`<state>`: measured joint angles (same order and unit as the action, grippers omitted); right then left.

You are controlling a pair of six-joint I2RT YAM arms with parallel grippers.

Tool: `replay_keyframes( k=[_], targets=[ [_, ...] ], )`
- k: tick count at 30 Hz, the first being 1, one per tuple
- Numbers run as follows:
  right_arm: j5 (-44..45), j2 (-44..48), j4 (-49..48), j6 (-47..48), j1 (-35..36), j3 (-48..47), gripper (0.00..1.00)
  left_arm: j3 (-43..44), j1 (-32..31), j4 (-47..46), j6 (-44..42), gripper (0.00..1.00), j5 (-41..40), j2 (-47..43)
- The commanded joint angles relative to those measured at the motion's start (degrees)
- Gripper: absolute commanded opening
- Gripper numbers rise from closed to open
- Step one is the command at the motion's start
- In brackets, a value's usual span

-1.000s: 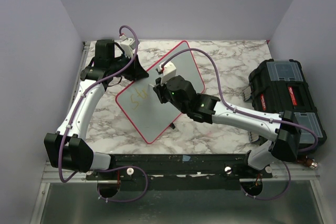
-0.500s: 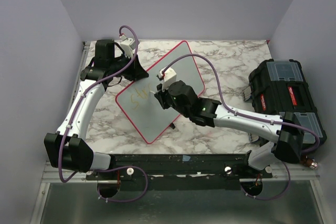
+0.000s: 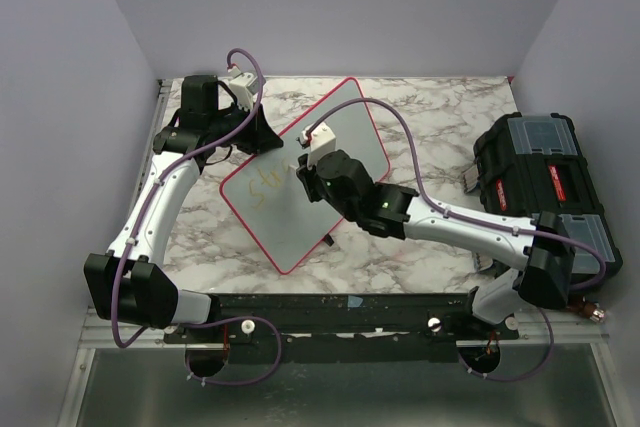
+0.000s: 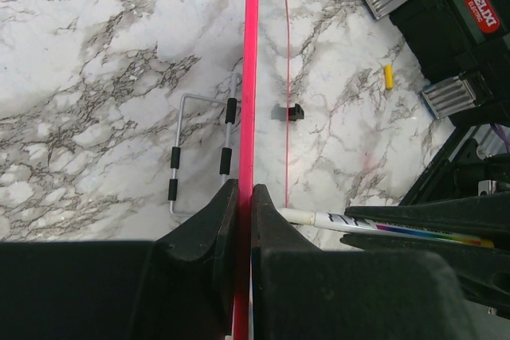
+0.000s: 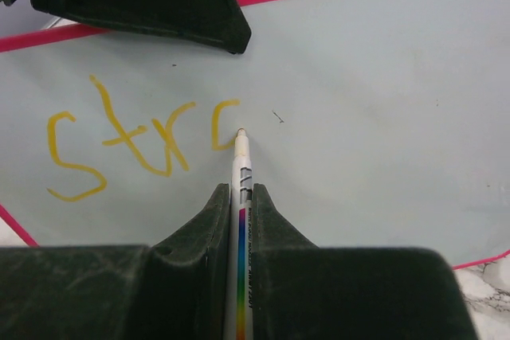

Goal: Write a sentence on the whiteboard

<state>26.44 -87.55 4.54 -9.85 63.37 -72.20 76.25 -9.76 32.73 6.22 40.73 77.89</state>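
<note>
The whiteboard (image 3: 340,137), pale grey with a red-pink rim, lies tilted on the marble table. My left gripper (image 3: 262,135) is shut on the board's far-left rim, seen edge-on as a pink strip (image 4: 252,77) between the jaws. My right gripper (image 3: 308,173) is shut on a white marker with a rainbow stripe (image 5: 241,197); its tip (image 5: 241,131) touches the board (image 5: 366,117). Yellow letters "strc" (image 5: 135,137) of the sentence are written left of the tip; they also show in the top view (image 3: 268,185).
A black toolbox (image 3: 545,182) with metal latches stands at the right of the table. A wire stand with black grips (image 4: 201,149), a small black clip (image 4: 287,111) and a yellow cap (image 4: 388,76) lie on the marble near the board.
My right gripper shifted slightly along the board with the marker while the yellow writing grew. The left arm and the board have not moved.
</note>
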Motion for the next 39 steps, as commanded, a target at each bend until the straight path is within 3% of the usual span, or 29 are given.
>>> replay_keyframes(
  k=[1,25,39],
  targets=[
    [2.4,-2.0,0.8,1.6,-0.1,-2.9,0.01,-0.5,-0.5,0.2,-2.3,0.00,-0.2,-1.7],
    [-2.1,-1.4,-0.1,2.0,-0.1,-3.6,0.01,-0.7,-0.6,0.4,-2.4,0.00,-0.6,-1.9],
    [-2.8,4.4,-2.3,0.7,-0.1,0.9,0.01,-0.9,-0.6,0.3,-2.4,0.00,-0.7,-2.1]
  ],
)
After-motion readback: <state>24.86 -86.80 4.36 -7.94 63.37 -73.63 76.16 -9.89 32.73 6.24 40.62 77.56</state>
